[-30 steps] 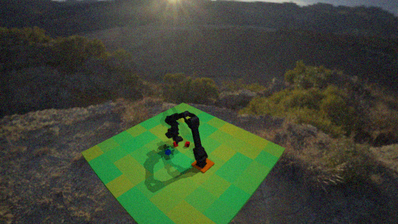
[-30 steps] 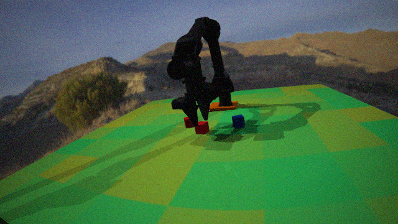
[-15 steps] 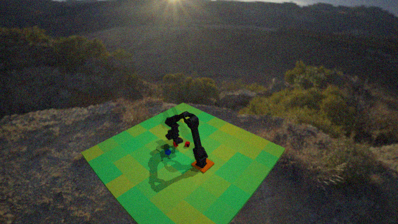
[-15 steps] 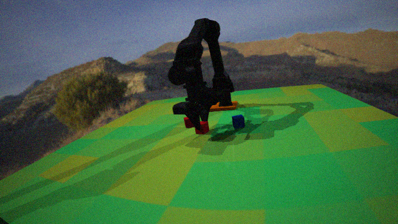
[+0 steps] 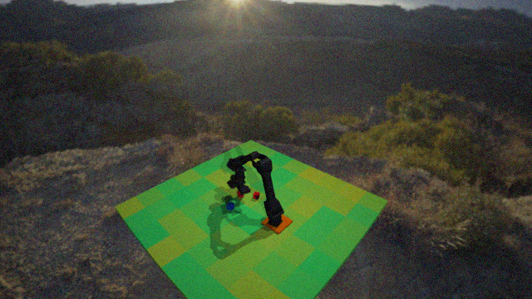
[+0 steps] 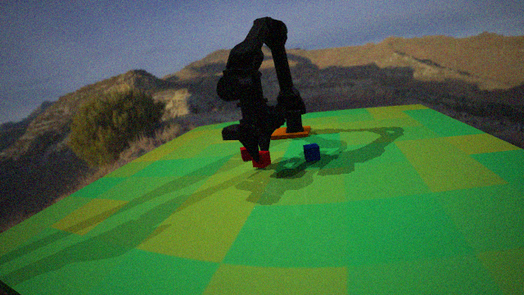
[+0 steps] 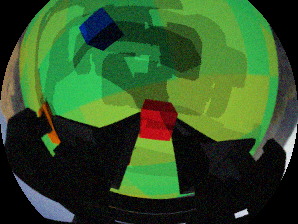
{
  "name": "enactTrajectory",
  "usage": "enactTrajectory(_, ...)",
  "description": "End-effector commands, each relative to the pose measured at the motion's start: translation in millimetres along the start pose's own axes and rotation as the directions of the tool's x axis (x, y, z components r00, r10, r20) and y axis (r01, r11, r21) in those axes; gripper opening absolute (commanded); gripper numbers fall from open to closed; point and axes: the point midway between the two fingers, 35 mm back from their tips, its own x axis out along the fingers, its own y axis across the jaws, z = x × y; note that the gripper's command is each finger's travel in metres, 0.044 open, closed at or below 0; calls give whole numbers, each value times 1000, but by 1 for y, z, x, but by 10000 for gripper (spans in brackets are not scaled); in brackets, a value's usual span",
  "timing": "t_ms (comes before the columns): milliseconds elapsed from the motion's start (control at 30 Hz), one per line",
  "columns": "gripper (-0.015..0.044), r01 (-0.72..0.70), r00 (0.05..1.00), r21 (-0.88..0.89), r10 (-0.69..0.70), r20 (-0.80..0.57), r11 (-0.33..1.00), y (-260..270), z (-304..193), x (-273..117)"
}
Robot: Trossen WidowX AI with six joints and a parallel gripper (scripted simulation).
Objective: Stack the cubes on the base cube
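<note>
My gripper (image 5: 241, 193) (image 6: 261, 156) (image 7: 156, 118) points down and is shut on a red cube (image 5: 239, 195) (image 6: 263, 160) (image 7: 157, 127), with one finger on each side of it. The cube is at or very near the mat; any small gap under it cannot be told. The second red cube (image 5: 256, 195) (image 6: 245, 154) lies on the mat a short way off, nearer the arm's base, partly behind the fingers in the exterior view. The blue base cube (image 5: 230, 206) (image 6: 311, 152) (image 7: 101, 30) stands apart on the mat, with nothing on top.
The arm's orange base plate (image 5: 288, 224) (image 6: 282, 133) (image 7: 50, 122) is on the patchwork mat (image 5: 258, 266) (image 6: 295, 238), beyond the cubes in the exterior view. The arm's shadow falls around the blue cube.
</note>
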Motion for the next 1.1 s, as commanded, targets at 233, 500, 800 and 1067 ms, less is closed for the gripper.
enactTrajectory(233,105,6,1000,2,-6,6,1000,-4,2,-19)
enactTrajectory(500,105,2,1000,-3,-2,3,1000,-4,2,-31)
enactTrajectory(800,105,-3,1000,-9,3,0,1000,-4,3,-45)
enactTrajectory(1067,105,-8,1000,-14,8,-2,1000,-3,3,-57)
